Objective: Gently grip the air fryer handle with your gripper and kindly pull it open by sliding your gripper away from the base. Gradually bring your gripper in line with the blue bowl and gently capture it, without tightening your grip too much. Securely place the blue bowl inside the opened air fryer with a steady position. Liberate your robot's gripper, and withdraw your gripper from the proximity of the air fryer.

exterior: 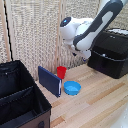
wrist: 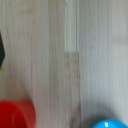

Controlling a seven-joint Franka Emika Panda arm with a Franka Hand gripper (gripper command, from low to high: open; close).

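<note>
The air fryer (exterior: 111, 54) is a large black box at the exterior view's right, on the wooden table. Its handle is too dark and blurred to make out. The blue bowl (exterior: 72, 88) sits upright on the table, nearer the front, and its rim (wrist: 107, 123) shows at the edge of the wrist view. My gripper (exterior: 77, 54) hangs in the air beside the fryer's front, above and behind the bowl and touching nothing. Its fingers are too small to read in the exterior view but one dark fingertip shows at the left edge of the wrist view.
A small red cup (exterior: 61, 72) (wrist: 15, 114) stands just behind the bowl. A flat dark-blue board (exterior: 50, 80) leans upright beside it. A black fabric-sided crate (exterior: 20, 97) fills the exterior view's lower left. A slatted screen (exterior: 35, 30) backs the table.
</note>
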